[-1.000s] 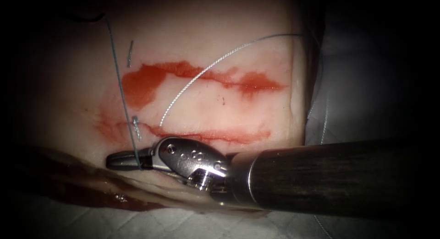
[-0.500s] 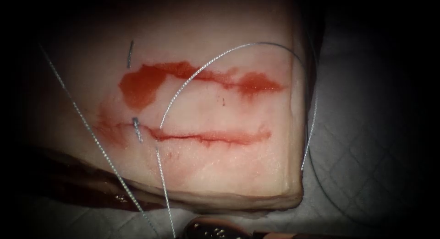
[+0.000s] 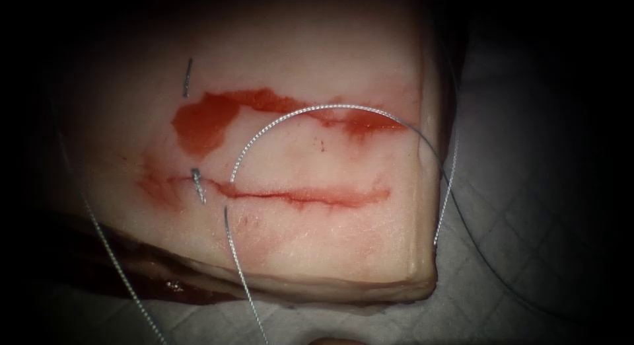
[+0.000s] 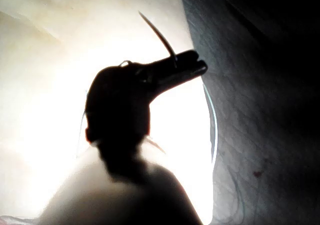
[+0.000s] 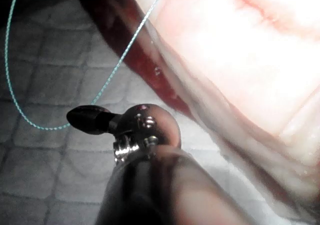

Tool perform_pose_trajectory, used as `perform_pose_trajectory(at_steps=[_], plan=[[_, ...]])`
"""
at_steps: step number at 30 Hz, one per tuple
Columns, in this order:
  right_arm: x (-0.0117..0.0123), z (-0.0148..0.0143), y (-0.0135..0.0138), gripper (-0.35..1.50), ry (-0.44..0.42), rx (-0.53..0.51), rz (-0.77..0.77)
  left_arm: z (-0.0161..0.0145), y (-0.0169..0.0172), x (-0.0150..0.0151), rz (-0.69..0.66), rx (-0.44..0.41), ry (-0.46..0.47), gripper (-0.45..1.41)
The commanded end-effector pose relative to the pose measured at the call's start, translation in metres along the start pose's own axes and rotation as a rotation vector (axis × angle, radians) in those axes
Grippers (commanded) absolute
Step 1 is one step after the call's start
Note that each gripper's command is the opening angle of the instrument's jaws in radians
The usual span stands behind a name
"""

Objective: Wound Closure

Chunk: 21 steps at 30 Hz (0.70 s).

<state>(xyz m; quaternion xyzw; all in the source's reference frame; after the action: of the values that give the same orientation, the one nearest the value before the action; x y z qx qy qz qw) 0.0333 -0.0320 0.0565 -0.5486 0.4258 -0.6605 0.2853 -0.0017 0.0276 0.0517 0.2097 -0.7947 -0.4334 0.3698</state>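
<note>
Left tool (image 4: 192, 67) jaws clamped on needle (image 4: 159, 35), off tissue (image 3: 330, 252). Right tool (image 5: 87, 120) jaws closed on thread; thread (image 3: 297, 117) slack across cut (image 3: 297, 198).

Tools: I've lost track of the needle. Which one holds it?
The left tool, jaws shut on the needle, out of the tissue; the right tool's shut jaws hold only thread.

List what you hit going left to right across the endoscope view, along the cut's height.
Loose thread strand → short stitch at the cut's left end → thread entering the tissue → cut → thread hanging past the tissue's right edge → padded cloth.
</note>
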Motion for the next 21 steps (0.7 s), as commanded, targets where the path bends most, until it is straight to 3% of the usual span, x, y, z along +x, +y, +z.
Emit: perform_pose_trajectory(at_steps=[1,2,4,6,8,12,15,21], plan=[[-0.0031,0.0004,-0.001,0.2,-0.079,0.084,0.012,0.0012,0.0006,0.002,-0.011,0.012,0.022,-0.45],[-0.005,-0.0004,-0.0012,0.42,-0.142,0.163,0.035,0.0019,0.0007,0.0037,-0.02,0.022,0.036,-0.45],[-0.0071,-0.002,-0.0014,0.61,-0.214,0.24,0.122,0.0033,0.0007,0.0071,-0.059,0.048,0.07,-0.45],[-0.0086,-0.0037,-0.0017,0.62,-0.278,0.319,0.204,0.0043,0.0006,0.0097,-0.088,0.061,0.106,-0.45],[-0.0084,-0.0048,-0.002,0.73,-0.295,0.421,0.328,0.0052,0.0002,0.012,-0.133,0.096,0.15,-0.45],[-0.0069,-0.0043,-0.002,0.59,-0.272,0.479,0.431,0.0055,-0.0004,0.0124,-0.164,0.123,0.179,-0.45],[-0.0059,-0.0033,-0.002,0.56,-0.268,0.457,0.51,0.0056,-0.001,0.012,-0.187,0.14,0.185,-0.45],[-0.0068,-0.0023,-0.0031,0.61,-0.267,0.485,0.427,0.0055,-0.0011,0.0118,-0.198,0.14,0.192,-0.45]])
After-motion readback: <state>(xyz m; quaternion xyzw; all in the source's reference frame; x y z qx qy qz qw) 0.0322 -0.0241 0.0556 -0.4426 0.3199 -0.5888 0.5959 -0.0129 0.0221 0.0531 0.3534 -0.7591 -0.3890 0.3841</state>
